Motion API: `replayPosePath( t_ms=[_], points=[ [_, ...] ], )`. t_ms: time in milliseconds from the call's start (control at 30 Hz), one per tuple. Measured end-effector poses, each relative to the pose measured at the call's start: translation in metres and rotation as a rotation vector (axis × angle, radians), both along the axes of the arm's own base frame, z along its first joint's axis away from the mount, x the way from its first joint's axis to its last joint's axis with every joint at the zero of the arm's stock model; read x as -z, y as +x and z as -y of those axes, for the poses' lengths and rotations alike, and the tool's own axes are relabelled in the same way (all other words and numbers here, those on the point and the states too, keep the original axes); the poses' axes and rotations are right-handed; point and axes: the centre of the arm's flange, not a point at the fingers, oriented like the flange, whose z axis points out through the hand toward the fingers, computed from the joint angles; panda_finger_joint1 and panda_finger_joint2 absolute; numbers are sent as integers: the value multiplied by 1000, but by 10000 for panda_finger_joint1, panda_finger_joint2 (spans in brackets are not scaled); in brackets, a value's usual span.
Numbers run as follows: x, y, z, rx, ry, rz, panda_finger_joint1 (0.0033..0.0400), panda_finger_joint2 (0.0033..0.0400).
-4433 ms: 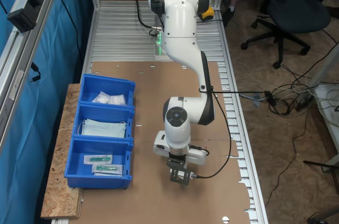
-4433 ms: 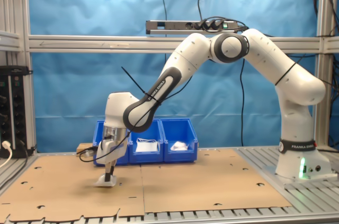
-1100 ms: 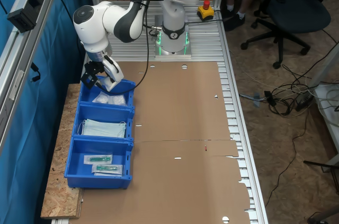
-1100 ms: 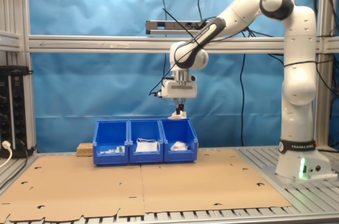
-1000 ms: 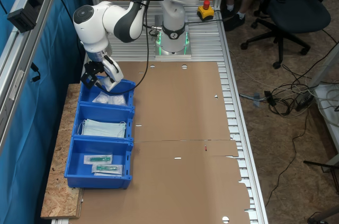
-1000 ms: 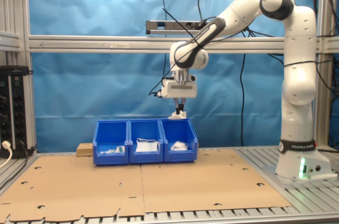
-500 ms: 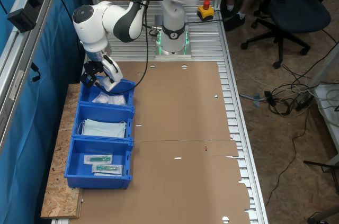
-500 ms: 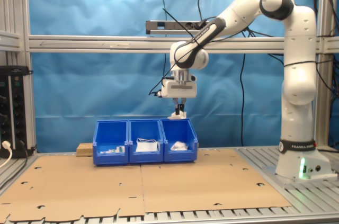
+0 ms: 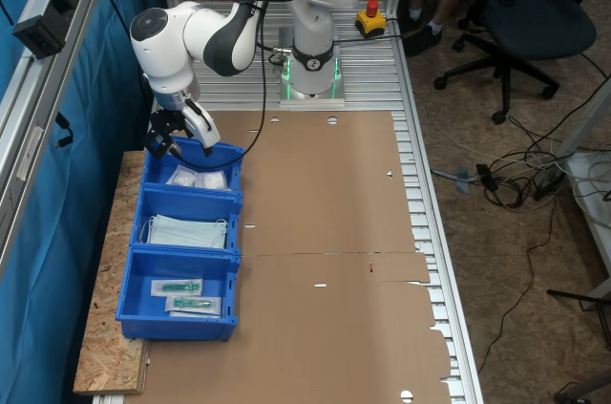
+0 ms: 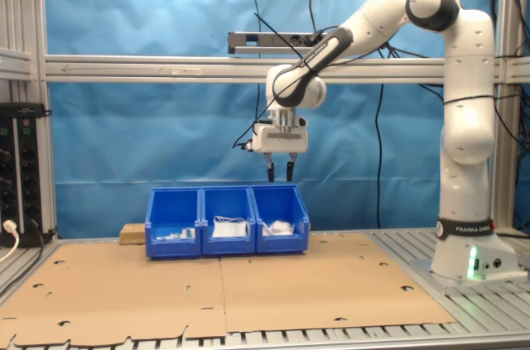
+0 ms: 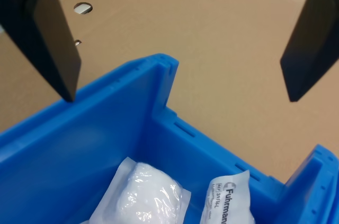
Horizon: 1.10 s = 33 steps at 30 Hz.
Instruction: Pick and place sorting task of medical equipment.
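I see the wrapped gauze pad (image 11: 142,195) lying on the floor of the end bin (image 9: 191,149), the one of the three blue bins nearest the robot's base, with a second white packet (image 11: 229,203) just beside it. In the first exterior view the two white packets (image 9: 196,178) sit side by side in that bin. I judge this pad's sorting done: it rests in its compartment and nothing is between the tool's fingers. The middle bin (image 9: 186,207) holds pale blue face masks (image 9: 186,230), and the far bin (image 9: 177,261) holds clear packets with teal items (image 9: 186,295). The brown cardboard surface (image 9: 325,232) carries no loose item that I can make out, so I cannot tell whether anything is left to sort.

The tool (image 10: 279,173) hangs well above the end bin, fingers (image 11: 50,33) spread wide apart and empty, pointing straight down. In the first exterior view the tool (image 9: 174,137) sits over the bin's rim at about 11 o'clock from the packets. The arm reaches from its base (image 9: 311,74) with the elbow high, the forearm sloping down to the wrist in the second exterior view. From here I would expect a retreat clear of the bins.
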Motion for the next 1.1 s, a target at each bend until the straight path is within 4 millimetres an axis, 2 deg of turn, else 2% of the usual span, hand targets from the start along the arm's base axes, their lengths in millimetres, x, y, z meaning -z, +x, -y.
replayPosePath(
  t_ms=[67,100,367,400,567,700,867,1067,1100],
  points=[
    [0,0,0,0,0,1,320,320],
    [0,0,0,0,-1,1,382,382],
    [-3,5,-3,-10,-5,7,382,382],
    [-5,7,-5,-15,-7,11,398,398],
    [-29,29,-24,-72,-27,49,399,399],
    [-53,53,-48,-136,-44,82,399,399],
    [-87,85,-88,-231,-57,116,400,400],
    [-124,117,-145,-356,-53,130,400,400],
    [-135,124,-164,-397,-47,126,400,400]
  ],
)
